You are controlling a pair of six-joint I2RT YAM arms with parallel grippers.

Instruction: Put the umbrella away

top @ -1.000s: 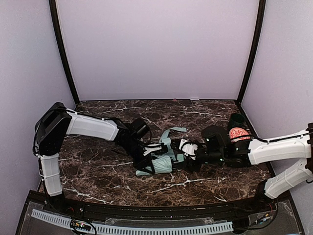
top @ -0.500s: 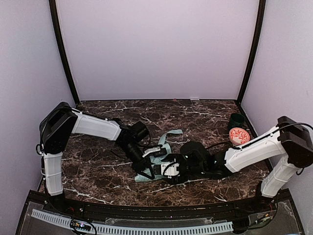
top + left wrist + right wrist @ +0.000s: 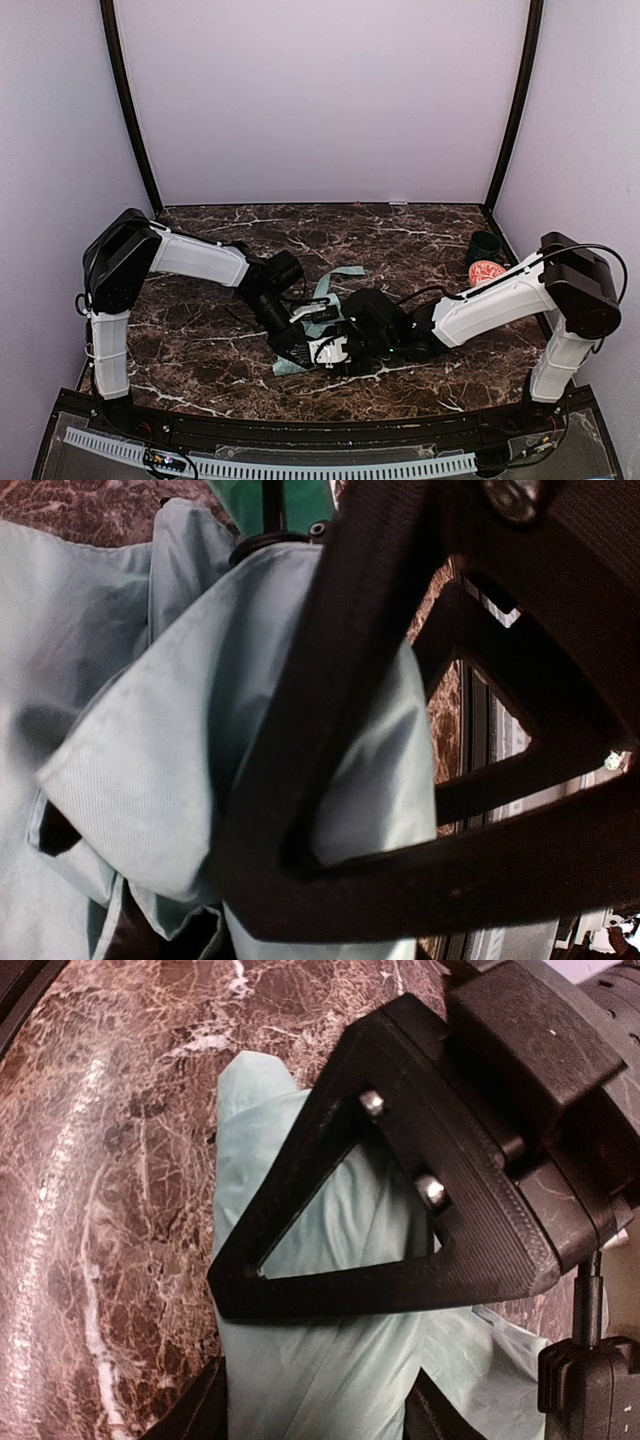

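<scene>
Umbrella fabric pinched in left tool; right tool straddling fabric, grip unclear.

There is one umbrella at the middle of the table. At two o'clock stand one dark green cup and one orange-and-white bowl. The robot arms are two.

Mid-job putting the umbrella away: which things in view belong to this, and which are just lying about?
Part of the job:
- umbrella, bunched mid-table
- left gripper, clamped on it
- right gripper, down on its fabric

Just lying about:
- dark green cup
- patterned bowl, in front of the cup
Both sit at the right edge of the table.
</scene>
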